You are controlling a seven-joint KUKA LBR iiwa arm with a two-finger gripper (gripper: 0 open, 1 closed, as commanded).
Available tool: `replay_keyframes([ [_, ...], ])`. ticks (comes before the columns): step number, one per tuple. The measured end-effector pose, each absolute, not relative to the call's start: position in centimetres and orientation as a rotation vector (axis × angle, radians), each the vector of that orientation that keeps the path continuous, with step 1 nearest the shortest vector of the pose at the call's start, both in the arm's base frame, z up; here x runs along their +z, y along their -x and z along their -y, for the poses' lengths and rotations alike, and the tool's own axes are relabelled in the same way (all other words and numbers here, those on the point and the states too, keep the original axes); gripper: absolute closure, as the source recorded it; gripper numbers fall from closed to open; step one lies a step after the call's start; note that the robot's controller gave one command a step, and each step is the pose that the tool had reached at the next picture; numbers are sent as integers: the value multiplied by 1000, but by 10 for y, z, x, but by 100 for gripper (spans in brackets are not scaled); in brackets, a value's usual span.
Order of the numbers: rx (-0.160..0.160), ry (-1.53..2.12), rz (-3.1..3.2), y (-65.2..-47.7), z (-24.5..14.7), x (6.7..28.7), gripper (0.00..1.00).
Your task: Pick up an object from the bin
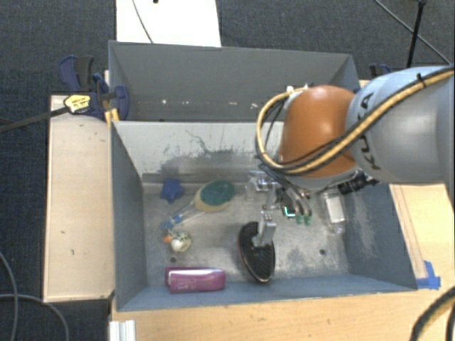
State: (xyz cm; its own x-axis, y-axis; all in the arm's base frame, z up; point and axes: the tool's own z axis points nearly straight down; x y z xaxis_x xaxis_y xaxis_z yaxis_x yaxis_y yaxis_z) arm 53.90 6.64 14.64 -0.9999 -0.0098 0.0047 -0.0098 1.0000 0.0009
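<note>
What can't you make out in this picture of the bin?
1. Camera view: whether the gripper touches the black oval thing below it; the gripper's own body overlaps it.
2. Camera view: the back right floor of the bin, covered by the orange cover and arm.
3. Camera view: the small pale lump at front left, too small to name.

Even light leaves soft shadow beneath the arm [398, 133] and glints on the bin [213, 84]
</note>
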Motion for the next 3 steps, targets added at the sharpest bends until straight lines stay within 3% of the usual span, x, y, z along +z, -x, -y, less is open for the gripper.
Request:
replay_keyframes([
  [1,-3,198,3124,-488,-59,69,0],
  [2,-6,203,3137,-493,-59,73,100],
  [3,-4,181,3146,-494,-55,214,100],
])
